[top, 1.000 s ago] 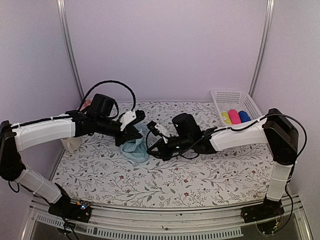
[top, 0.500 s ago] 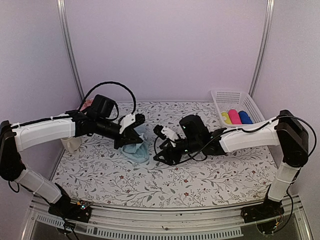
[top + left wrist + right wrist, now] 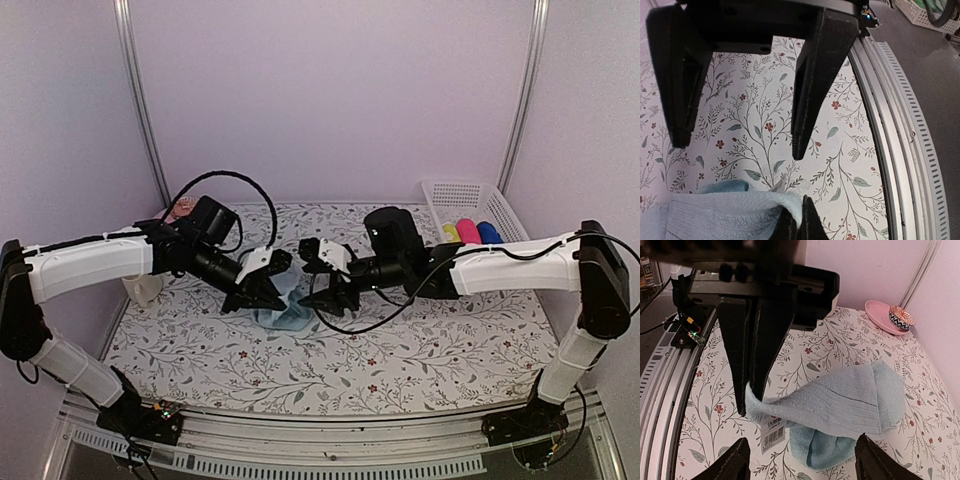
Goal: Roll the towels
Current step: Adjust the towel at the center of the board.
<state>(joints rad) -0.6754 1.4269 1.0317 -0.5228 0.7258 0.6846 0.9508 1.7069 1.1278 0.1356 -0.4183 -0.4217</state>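
Pinching the aqua towel (image 3: 840,400) by its corner with my left pincer; right pincer spread wide nearby.

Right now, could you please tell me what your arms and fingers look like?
The left arm and right arm both wear white sleeves between black joints. A thin black cable loops off the left wrist. The fingers are matte black, flat and tapering, with a white block behind them.

Top view looks down over the table (image 3: 400,350); both close wrist views share the aqua towel (image 3: 840,400).
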